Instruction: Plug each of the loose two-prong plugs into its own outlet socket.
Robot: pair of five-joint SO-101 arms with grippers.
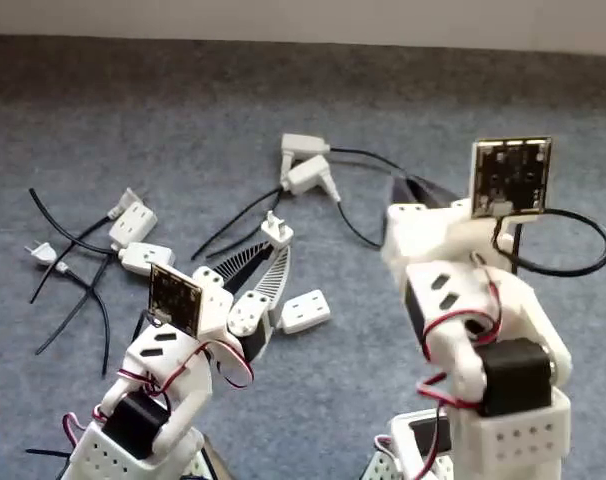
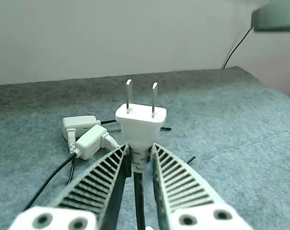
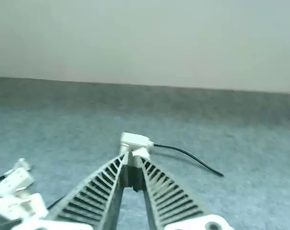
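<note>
- Left fingers: clenched on the neck of a white two-prong plug, at the point where its black cord leaves the body. The cord runs back between them.
- Left gripper: raised over the grey mat, near the middle of the table. The plug body sticks out past the fingertips, and both bare prongs point away from the gripper.
- Right fingers: drawn together, tips almost meeting. Whether anything is pinched between them cannot be told.
- Right gripper: high over the mat and aimed towards the far middle. In the high view it is mostly hidden behind the right arm.
- Pair of white corded pieces: on the far middle of the mat, touching each other, with a black cord leaving each. Whether one is plugged into the other cannot be told. In the right wrist view they line up just past that gripper's tips.
- Single socket block: flat on the mat, just beside the left gripper and between the two arms. It is apart from the held plug.
- Far socket block: on the left side of the mat. Something small and white touches its far end, too small to make out.
- Near socket block: just beside the far one.
- Loose plug: at the left edge of that group, on a black cord.
- Tangle of black cords: spread over the mat around the left group.
</note>
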